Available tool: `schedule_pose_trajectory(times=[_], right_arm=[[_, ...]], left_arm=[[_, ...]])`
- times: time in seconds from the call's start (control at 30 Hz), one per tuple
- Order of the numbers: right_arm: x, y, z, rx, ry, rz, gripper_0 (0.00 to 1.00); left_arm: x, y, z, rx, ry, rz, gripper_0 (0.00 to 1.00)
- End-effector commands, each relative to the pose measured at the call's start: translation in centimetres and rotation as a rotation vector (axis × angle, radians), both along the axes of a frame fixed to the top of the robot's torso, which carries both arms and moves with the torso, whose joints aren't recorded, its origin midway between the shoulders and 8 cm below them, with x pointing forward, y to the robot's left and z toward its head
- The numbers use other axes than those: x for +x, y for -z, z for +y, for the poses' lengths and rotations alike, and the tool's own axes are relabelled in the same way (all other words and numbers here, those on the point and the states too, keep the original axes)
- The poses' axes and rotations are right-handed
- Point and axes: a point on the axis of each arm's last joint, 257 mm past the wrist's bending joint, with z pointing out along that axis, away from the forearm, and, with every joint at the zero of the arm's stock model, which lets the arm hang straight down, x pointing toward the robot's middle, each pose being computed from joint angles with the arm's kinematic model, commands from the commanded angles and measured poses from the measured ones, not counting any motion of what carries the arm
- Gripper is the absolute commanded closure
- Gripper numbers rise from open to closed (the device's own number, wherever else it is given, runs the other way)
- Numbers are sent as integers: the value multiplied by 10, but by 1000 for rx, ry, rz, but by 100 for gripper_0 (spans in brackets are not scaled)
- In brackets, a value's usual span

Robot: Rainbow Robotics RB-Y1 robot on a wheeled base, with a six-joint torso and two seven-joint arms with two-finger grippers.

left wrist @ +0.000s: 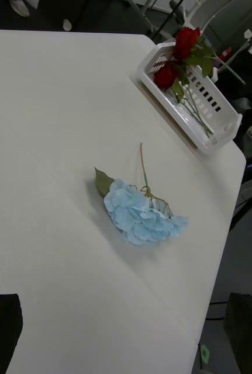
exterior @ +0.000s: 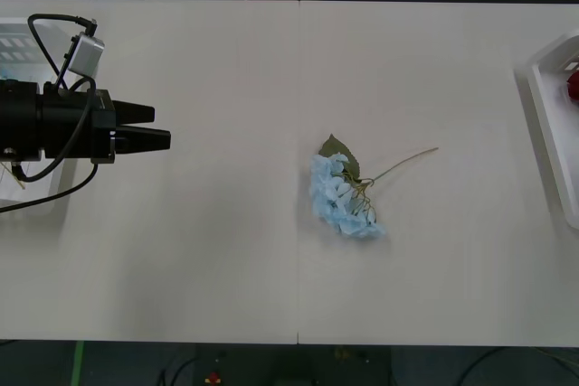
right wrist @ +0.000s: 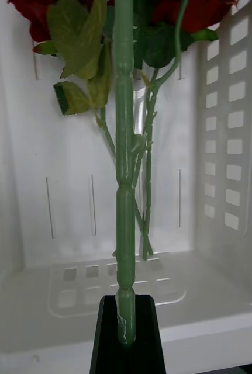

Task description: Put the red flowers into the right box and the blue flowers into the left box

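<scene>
One blue flower lies on its side in the middle of the white table, its thin stem pointing toward the right box. My left gripper hovers open over the table's left part, well apart from that flower. Over the right box, my right gripper is shut on the thick green stem of a red flower. Other red flowers lie in that box. The left box sits at the table's left edge, partly under my left arm.
The table is wide and bare around the blue flower. Chair bases and cables stand on the dark floor beyond the far edge. The right box reaches the table's right edge.
</scene>
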Motion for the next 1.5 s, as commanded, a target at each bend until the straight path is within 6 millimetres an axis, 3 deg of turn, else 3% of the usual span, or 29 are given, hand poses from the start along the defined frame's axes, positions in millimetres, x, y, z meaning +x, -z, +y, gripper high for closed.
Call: schedule_pose_trajectory(times=[0.03, 0.4, 0.63, 0.67, 0.73, 0.77, 0.83, 0.93, 1.03, 1.17, 1.3, 1.5], right_arm=[[1, -1, -27, -57, 31, -40, 100], [4, 44, -61, -323, 24, 23, 100], [1, 63, -60, -358, 8, 66, 100], [0, 64, -61, -357, 10, 68, 97], [0, 64, -62, -366, 9, 73, 71], [0, 63, -62, -367, 9, 74, 65], [4, 60, -61, -370, 8, 67, 47], [9, 55, -60, -364, 7, 56, 34], [17, 43, -59, -367, 3, 35, 27], [25, 22, -56, -342, 0, 9, 21], [43, -11, -44, -349, -101, -17, 20], [72, -54, -4, -376, -337, -59, 19]], left_arm=[[-4, 6, 13, 58, 24, -65, 0], [-5, 9, 12, 59, 27, -67, 0], [-9, 17, -2, 47, 51, -56, 0], [-9, 18, -5, 43, 53, -55, 0], [-8, 23, -14, 35, 56, -57, 0], [-8, 24, -16, 33, 57, -57, 0], [-4, 26, -22, 27, 49, -65, 0], [-1, 28, -29, 15, 41, -69, 0], [-1, 28, -31, 10, 39, -70, 0], [0, 29, -30, 11, 37, -71, 0], [3, 31, -28, 5, 26, -67, 0], [8, 29, -33, -22, 11, -74, 0]])
